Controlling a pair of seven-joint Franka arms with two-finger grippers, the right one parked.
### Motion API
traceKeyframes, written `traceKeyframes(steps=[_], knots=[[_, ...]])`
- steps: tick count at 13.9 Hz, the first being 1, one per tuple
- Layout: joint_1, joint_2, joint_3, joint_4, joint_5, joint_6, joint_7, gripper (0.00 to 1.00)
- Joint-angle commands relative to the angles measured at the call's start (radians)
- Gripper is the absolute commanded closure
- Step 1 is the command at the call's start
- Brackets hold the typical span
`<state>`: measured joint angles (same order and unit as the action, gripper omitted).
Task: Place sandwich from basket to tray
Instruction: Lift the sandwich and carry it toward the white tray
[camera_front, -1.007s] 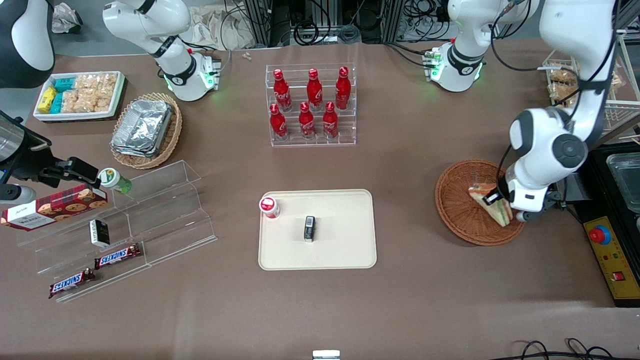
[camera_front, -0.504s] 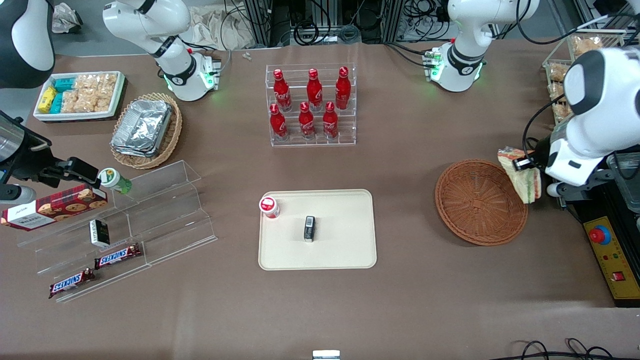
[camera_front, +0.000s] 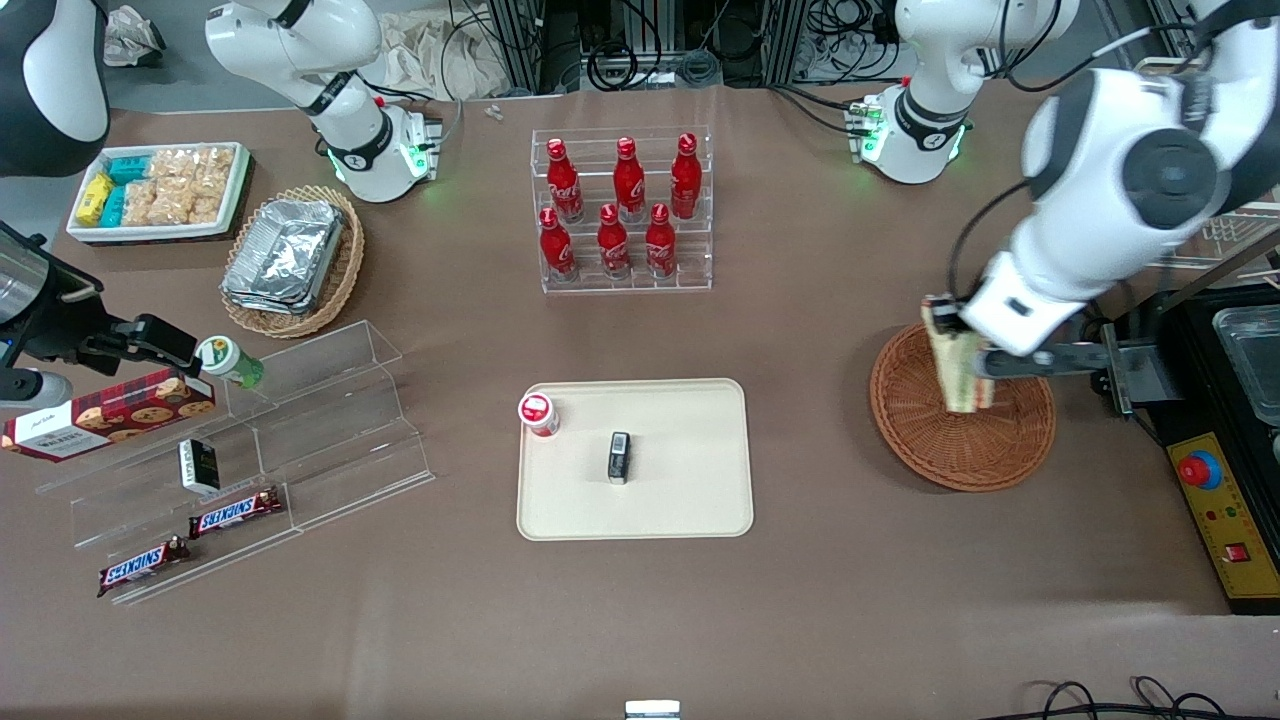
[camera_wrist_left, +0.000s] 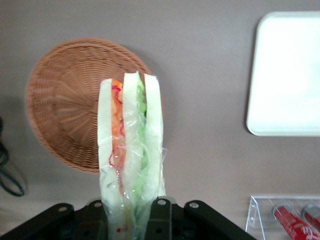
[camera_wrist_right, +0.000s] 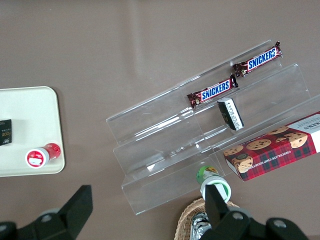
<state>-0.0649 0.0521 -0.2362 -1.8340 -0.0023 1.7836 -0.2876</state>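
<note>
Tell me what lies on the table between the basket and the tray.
Nothing: between basket and tray the front view shows bare table. The gripper holds the sandwich above the basket.

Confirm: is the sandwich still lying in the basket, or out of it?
Out. The gripper holds the sandwich on edge in the air above the basket, whose woven floor shows bare.

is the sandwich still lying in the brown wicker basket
No, the gripper holds the sandwich lifted above the basket, which lies empty in the left wrist view.
</note>
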Motion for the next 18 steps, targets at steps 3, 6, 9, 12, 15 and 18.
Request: traceKeyframes(steps=[3, 6, 9, 12, 15, 18], knots=[[-0.056, 0.151, -0.101, 0.160, 0.021, -0.032, -0.013, 1.00], [-0.133, 0.221, -0.103, 0.188, 0.076, -0.018, -0.088, 1.00], [-0.174, 0.333, -0.106, 0.281, 0.076, -0.001, -0.102, 1.00], [-0.231, 0.422, -0.103, 0.289, 0.096, 0.124, -0.166, 1.00], [-0.256, 0.537, -0.103, 0.306, 0.189, 0.247, -0.254, 1.00], [-0.269, 0.630, -0.103, 0.324, 0.242, 0.355, -0.286, 1.00]])
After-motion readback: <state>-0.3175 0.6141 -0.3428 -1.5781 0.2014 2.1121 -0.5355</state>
